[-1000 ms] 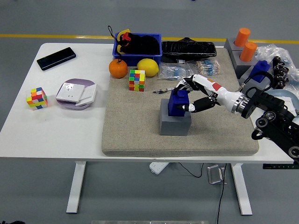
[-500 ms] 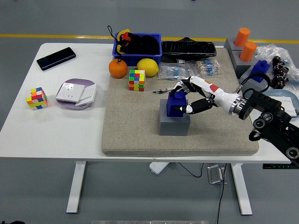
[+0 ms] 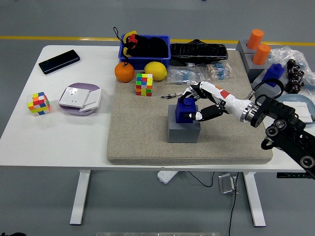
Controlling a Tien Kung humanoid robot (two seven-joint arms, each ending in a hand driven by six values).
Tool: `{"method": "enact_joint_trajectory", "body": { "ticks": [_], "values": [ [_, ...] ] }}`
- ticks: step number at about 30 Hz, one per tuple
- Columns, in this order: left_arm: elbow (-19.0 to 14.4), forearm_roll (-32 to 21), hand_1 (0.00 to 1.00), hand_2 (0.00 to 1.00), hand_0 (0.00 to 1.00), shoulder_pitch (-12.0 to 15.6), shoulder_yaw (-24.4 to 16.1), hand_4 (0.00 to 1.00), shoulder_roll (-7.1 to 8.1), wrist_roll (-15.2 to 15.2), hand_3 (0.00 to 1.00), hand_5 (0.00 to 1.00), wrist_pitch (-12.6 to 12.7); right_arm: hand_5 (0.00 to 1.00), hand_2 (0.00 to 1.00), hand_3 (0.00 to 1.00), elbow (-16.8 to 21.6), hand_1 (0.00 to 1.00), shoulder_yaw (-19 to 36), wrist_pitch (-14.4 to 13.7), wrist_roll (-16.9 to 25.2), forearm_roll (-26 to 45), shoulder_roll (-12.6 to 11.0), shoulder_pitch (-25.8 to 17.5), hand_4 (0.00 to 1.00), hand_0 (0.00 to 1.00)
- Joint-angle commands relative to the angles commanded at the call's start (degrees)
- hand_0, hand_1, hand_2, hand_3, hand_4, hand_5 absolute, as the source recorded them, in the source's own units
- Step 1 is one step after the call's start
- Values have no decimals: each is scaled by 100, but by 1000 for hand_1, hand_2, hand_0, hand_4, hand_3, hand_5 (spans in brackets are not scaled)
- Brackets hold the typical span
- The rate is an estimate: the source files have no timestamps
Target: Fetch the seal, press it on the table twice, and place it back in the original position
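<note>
The blue seal (image 3: 186, 110) is seated in the top of the grey holder block (image 3: 183, 129), near the middle of the beige mat (image 3: 147, 142) on the white desk (image 3: 54, 132). The right hand (image 3: 197, 104) is closed around the seal, fingers curled over its far side and the thumb pressed against its near side, so the seal is pinched from two faces. That grip is judged to suit a straight lift, since the seal sits down in the block and would bind if tilted. No left hand is seen.

Room around the holder block is now looked at. On the near side of the block a wide strip of bare mat is left free up to the mat's front edge, and to the left of the block the mat is also bare; either patch would probably serve for the two presses. Beyond the block, the Rubik's cube (image 3: 144, 84), the lemon (image 3: 155, 71) and the orange (image 3: 124, 72) are set well apart from it, with the blue bin (image 3: 145, 55) behind them. To the right of the block, the arm itself is laid across the mat.
</note>
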Motion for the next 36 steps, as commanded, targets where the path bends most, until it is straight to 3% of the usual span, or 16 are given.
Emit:
{"method": "enact_joint_trajectory", "body": {
  "ticks": [1, 6, 7, 12, 13, 18, 19, 24, 25, 30, 31, 36],
  "values": [
    [0, 5, 696, 684, 725, 0, -4, 710, 0, 2, 754, 245, 0, 2, 571, 653, -1, 563, -1, -3, -1, -7, 1, 0, 791, 634],
    [2, 23, 696, 684, 725, 8, -21, 710, -2, 13, 754, 245, -3, 2, 571, 653, -1, 563, -3, -85, 28, -75, 13, 10, 791, 634],
    [2, 31, 696, 684, 724, 9, -28, 710, -2, 16, 754, 245, -4, 2, 701, 765, -1, 698, -2, -93, 29, -80, 14, 12, 961, 723],
    [0, 18, 696, 684, 724, 8, -14, 710, -4, 11, 754, 245, -6, 2, 701, 765, -2, 698, -25, -110, 22, -70, 10, 18, 961, 723],
    [0, 11, 696, 683, 725, 9, -8, 710, -5, 9, 754, 245, -7, 30, 828, 852, -4, 824, -29, -113, 24, -60, 11, 17, 998, 813],
    [-3, -4, 696, 683, 725, 1, 7, 710, -5, 2, 754, 245, -7, 30, 828, 852, 0, 824, -27, -83, 29, -7, 13, 23, 998, 813],
    [-2, 9, 696, 684, 724, 0, -5, 711, -5, 7, 754, 245, -8, 206, 887, 899, 0, 880, -27, -74, 29, 3, 11, 24, 998, 885],
    [0, 31, 696, 684, 724, 0, -23, 711, -3, 13, 754, 245, -9, 206, 887, 899, 15, 880, 6, 13, -5, 34, 3, 8, 998, 885],
    [1, 31, 696, 684, 725, 1, -23, 710, -3, 13, 754, 245, -9, 352, 944, 960, 21, 939, 17, 34, -15, 35, 0, 4, 998, 943],
    [2, 14, 696, 684, 725, 5, -15, 710, -4, 8, 754, 245, -7, 352, 944, 960, 59, 939, 133, 135, -65, 6, -72, -43, 998, 943],
    [1, -6, 696, 684, 724, 5, 2, 711, -1, 0, 753, 245, -6, 439, 965, 990, 62, 957, 195, 161, -78, -2, -139, -66, 998, 967],
    [10, 1, 696, 684, 724, 8, -22, 711, 10, 8, 753, 245, -2, 439, 965, 990, 36, 957, 478, 230, -145, -16, -400, -173, 998, 967]
  ]
}}
